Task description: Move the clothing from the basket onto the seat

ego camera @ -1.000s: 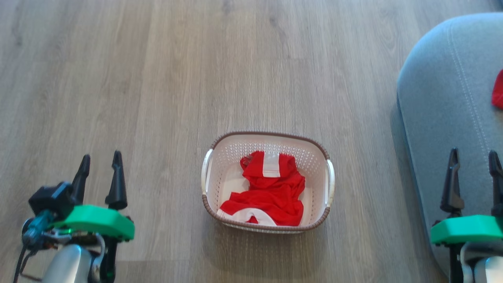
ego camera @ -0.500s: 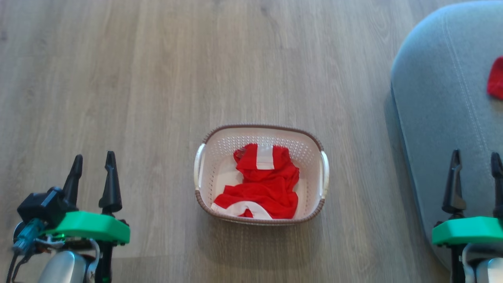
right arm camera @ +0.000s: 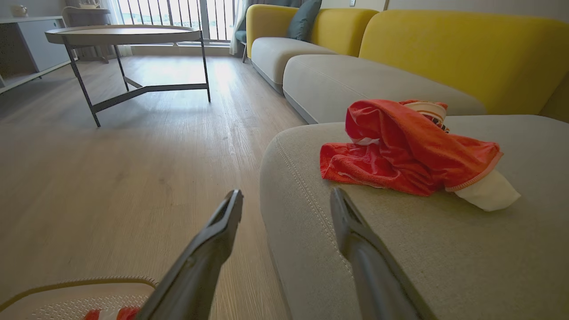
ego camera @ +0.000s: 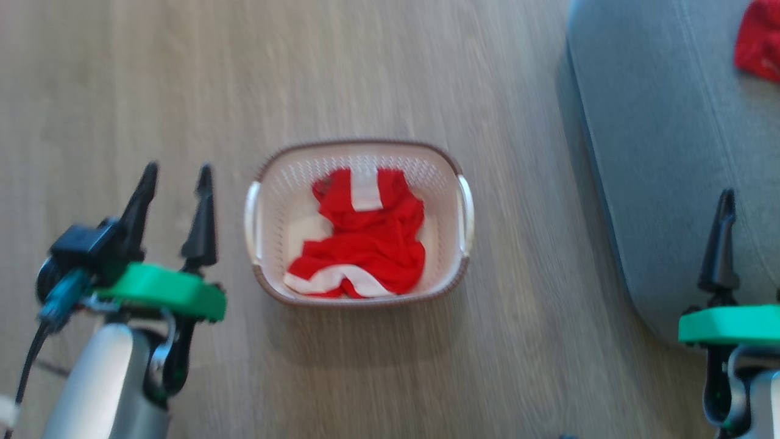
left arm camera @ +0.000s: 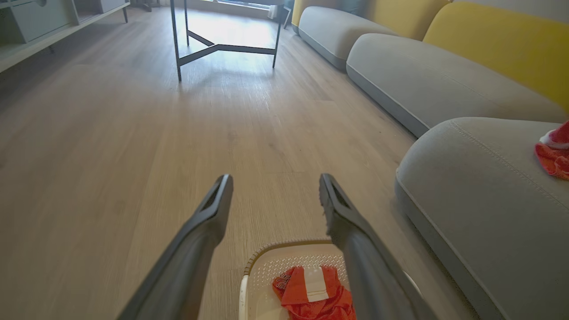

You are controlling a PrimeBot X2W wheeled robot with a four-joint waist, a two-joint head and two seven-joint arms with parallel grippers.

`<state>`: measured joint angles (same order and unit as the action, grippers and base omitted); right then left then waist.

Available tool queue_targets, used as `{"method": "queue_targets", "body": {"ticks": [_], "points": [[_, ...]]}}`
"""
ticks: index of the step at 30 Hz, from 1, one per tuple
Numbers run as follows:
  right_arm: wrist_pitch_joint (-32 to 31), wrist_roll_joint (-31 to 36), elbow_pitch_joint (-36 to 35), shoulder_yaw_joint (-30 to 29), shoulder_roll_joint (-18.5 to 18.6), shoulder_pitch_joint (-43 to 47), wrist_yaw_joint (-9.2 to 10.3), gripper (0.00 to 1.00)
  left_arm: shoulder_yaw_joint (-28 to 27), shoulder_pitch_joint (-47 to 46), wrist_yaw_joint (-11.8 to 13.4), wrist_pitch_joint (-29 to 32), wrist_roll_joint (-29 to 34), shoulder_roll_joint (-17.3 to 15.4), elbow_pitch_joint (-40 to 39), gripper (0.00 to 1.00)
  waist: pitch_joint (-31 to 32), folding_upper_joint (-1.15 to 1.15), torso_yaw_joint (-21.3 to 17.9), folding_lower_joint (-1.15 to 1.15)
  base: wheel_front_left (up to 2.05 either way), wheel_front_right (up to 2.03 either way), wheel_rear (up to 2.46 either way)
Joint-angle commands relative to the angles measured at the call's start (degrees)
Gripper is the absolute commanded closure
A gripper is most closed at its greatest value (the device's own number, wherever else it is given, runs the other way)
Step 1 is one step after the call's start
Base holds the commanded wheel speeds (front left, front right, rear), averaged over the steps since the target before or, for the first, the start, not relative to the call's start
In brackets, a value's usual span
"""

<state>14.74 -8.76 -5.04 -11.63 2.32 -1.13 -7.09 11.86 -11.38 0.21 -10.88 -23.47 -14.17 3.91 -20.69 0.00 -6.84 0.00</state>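
The grey seat (ego camera: 658, 152) is stretching ahead of the right gripper (right arm camera: 286, 194), whose fingers are standing spread and empty. The basket (ego camera: 359, 144) is sitting on the wooden floor (ego camera: 122, 91) just right of the left gripper (ego camera: 178, 166), likewise spread and empty, with red clothing (ego camera: 365, 244) lying inside. Another red garment (right arm camera: 400, 155) is resting on the seat beyond the right gripper.

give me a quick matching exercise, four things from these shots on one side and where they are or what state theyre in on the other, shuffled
Things:
1. basket
2. crumpled red garment
3. left gripper
4. round table

Places or states:
a. lying on the grey seat
b. open, nothing between its fingers
c. on the wooden floor, with red clothing inside
d. far back, near the window

Pairs: 1-c, 2-a, 3-b, 4-d
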Motion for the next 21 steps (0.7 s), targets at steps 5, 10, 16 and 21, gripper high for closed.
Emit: {"method": "queue_targets", "body": {"ticks": [5, 10, 16, 21], "points": [[0.3, -2.1, -3.2, 1.3, 0.6, -2.7, -0.40, 0.00, 1.2, -7.3, -1.1, 2.4, 2.2, -1.3, -0.9, 0.00, -9.0, 0.00, -5.2, 0.00, 0.00, 0.00, 0.00], [0.3, -3.5, -4.8, 2.0, 0.6, -4.8, -0.40, 0.00, 4.1, -12.7, -1.9, 4.6, 4.0, -0.8, 1.7, 0.00, -14.0, 0.00, -6.6, 0.00, 0.00, 0.00, 0.00], [0.3, -4.7, -6.5, 3.3, 0.6, -8.1, -0.40, 0.00, 7.0, -18.8, -2.8, 6.3, 6.8, -0.9, 4.7, 0.00, -20.1, 0.00, -7.8, 0.00, 0.00, 0.00, 0.00], [0.3, -6.7, -6.9, 4.3, 0.6, -9.4, -0.40, 0.00, 8.2, -21.8, -3.0, 7.6, 8.1, -1.3, 6.4, 0.00, -24.3, 0.00, -9.1, 0.00, 0.00, 0.00, 0.00]]}}
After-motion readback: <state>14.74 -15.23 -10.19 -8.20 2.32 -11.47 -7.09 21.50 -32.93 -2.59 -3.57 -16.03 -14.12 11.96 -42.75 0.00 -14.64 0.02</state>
